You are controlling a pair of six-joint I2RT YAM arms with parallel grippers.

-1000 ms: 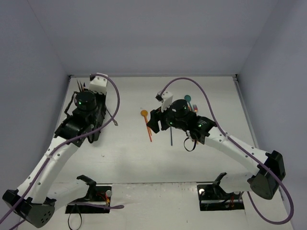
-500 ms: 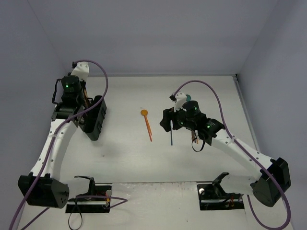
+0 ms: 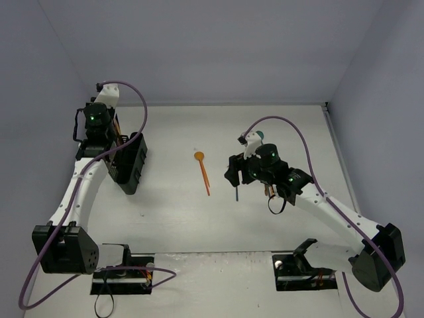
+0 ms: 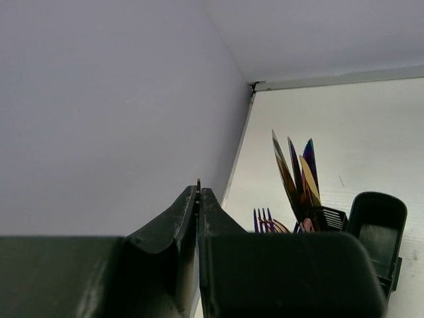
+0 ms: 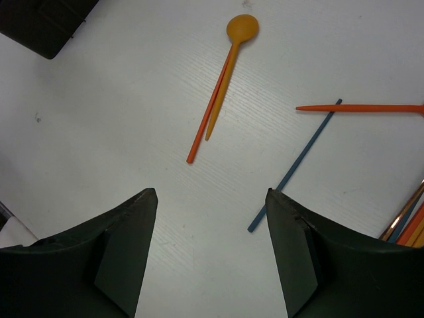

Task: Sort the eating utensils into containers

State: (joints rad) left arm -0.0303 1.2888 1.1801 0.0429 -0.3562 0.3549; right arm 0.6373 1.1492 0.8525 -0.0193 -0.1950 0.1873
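Orange spoon (image 5: pixel 240 30) and a blue handle (image 5: pixel 295 165) lie loose mid-table, so your right gripper (image 5: pixel 211 199) hangs spread above them, looks ready to pick. Left gripper (image 4: pixel 199 195) is pressed together, holding nothing I can see, up by the caddy (image 3: pixel 132 173). Only its wrist view shows knives (image 4: pixel 297 175) and forks (image 4: pixel 264 222) already standing inside.

Our left hand (image 4: pixel 199 199) is closed, its two fingers (image 4: pixel 173 218) pressed flat together and pointing out roughly level. Behind it, our left arm (image 3: pixel 74 192) stretches far forward from its base with the wrist raised high. Our right hand (image 5: pixel 211 199) slants well over from straight down, its jaws spread wide and gripping nothing. Behind that hand, our right arm (image 3: pixel 324 207) reaches forward and inward, the elbow low.
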